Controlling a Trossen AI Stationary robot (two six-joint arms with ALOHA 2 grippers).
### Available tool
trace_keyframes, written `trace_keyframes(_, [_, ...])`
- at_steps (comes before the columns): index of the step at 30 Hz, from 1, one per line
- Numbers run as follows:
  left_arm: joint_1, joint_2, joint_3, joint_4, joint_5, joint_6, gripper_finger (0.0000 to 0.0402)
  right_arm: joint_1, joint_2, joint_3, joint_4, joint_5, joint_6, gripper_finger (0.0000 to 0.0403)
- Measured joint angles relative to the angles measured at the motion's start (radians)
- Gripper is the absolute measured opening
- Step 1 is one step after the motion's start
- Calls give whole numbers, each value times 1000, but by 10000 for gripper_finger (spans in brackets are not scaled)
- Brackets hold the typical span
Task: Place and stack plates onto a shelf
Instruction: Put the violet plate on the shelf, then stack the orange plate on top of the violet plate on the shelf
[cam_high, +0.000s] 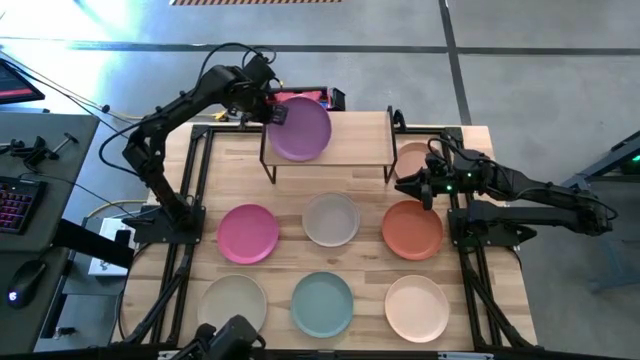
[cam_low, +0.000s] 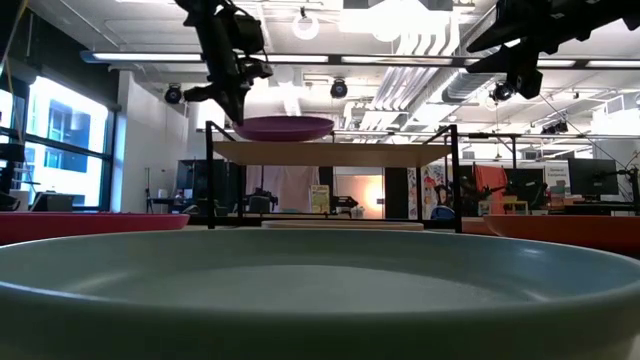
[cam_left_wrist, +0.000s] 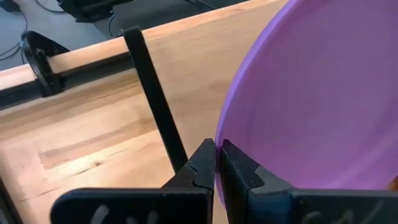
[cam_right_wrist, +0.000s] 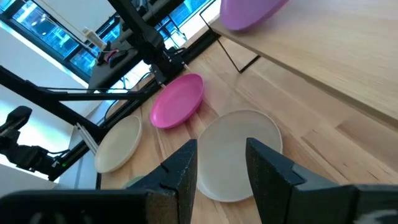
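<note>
Left gripper (cam_left_wrist: 216, 163) clamps the purple plate's (cam_high: 299, 129) rim over the shelf (cam_high: 355, 140).
Right gripper (cam_right_wrist: 221, 163), fingers apart, hovers near the terracotta plate (cam_high: 411, 229); seven plates lie below.

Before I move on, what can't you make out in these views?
- Whether the purple plate touches the shelf: the low view shows it level with the top, contact unclear.
- The peach plate beside the shelf: the right gripper partly covers it in the high view.
- The left gripper's grip depth: the plate's rim hides it.

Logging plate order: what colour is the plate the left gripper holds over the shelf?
Purple plate, clearest in the high view.
</note>
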Motion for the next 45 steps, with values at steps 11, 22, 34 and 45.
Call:
trace_keyframes(11, [6, 27, 0, 3, 4, -8, 5, 0, 0, 0, 0, -5, -7, 119])
trace_keyframes(22, [6, 40, 0, 19, 1, -7, 40, 0, 0, 0, 0, -3, -7, 119])
trace_keyframes(34, [6, 37, 0, 21, 106, 24, 73, 0, 0, 0, 4, -3, -8, 119])
trace_keyframes(45, [-26, -58, 0, 3, 247, 106, 50, 0, 0, 0, 131, -34, -27, 119])
